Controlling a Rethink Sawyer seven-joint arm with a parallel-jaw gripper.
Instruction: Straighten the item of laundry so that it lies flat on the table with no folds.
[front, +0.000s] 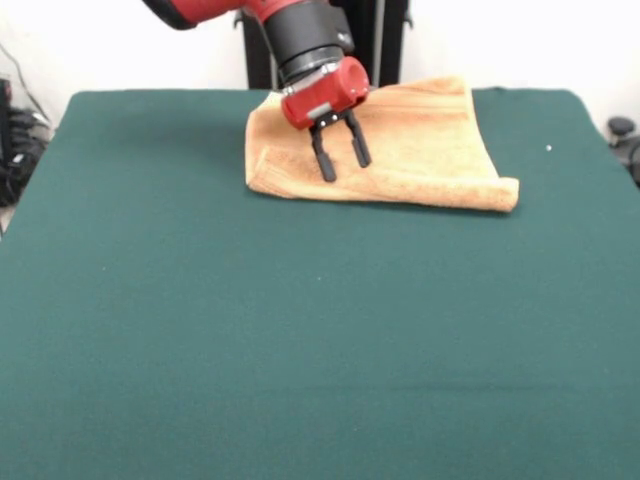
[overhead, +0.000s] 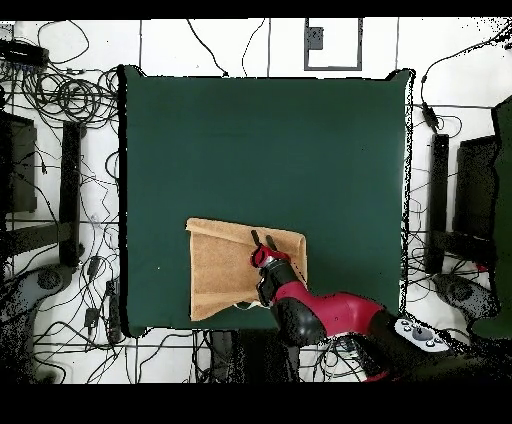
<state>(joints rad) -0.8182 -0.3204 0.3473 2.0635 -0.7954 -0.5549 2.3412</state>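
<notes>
The orange-tan towel (front: 420, 150) lies on the dark green table (front: 300, 340) near its far edge, by the robot's side. It looks folded over, with a thick doubled edge along its near side and a rolled corner at the right. In the overhead view the towel (overhead: 220, 270) sits near the table's (overhead: 260, 150) bottom edge. My gripper (front: 340, 160) hangs over the towel's left part, fingers open and empty, tips just above or at the cloth. It also shows in the overhead view (overhead: 263, 240) over the towel's upper right part.
Cables and equipment lie on the floor around the table (overhead: 60, 110). A black stand (front: 380, 40) rises behind the table's far edge. A small white speck (front: 548, 149) lies on the felt at the right.
</notes>
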